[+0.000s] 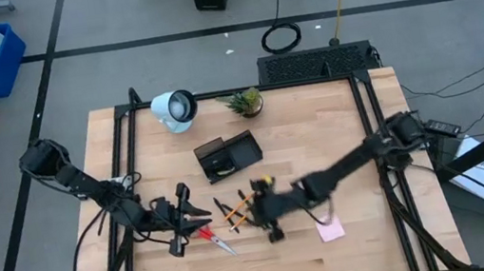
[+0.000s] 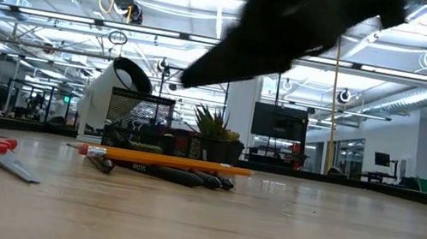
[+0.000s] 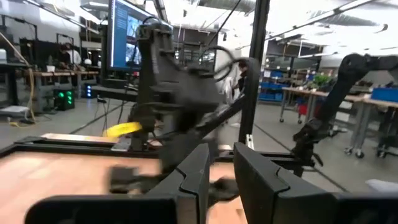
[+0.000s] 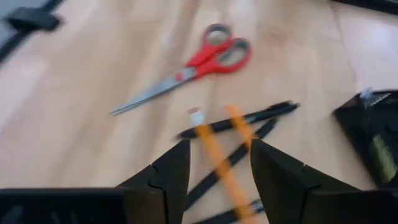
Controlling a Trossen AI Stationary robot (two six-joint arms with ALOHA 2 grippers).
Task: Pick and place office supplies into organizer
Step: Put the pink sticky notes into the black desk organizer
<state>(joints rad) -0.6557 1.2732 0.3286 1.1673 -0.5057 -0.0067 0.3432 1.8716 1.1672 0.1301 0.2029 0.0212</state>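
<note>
The pens and pencils (image 4: 233, 140) lie crossed on the wooden surface (image 1: 337, 131) right under the right pincer (image 4: 214, 165), whose fingers stand spread with nothing between them — an orange pencil runs into the gap. The red-handled scissors (image 4: 193, 65) lie just beyond the pile, flat on the surface. The black organizer (image 1: 228, 155) sits near, past the pens; the pink sticky-note pad (image 1: 330, 229) lies on the pincer's other side. The left pincer (image 1: 183, 223) hovers beside the scissors, fingers nearly together, holding nothing.
</note>
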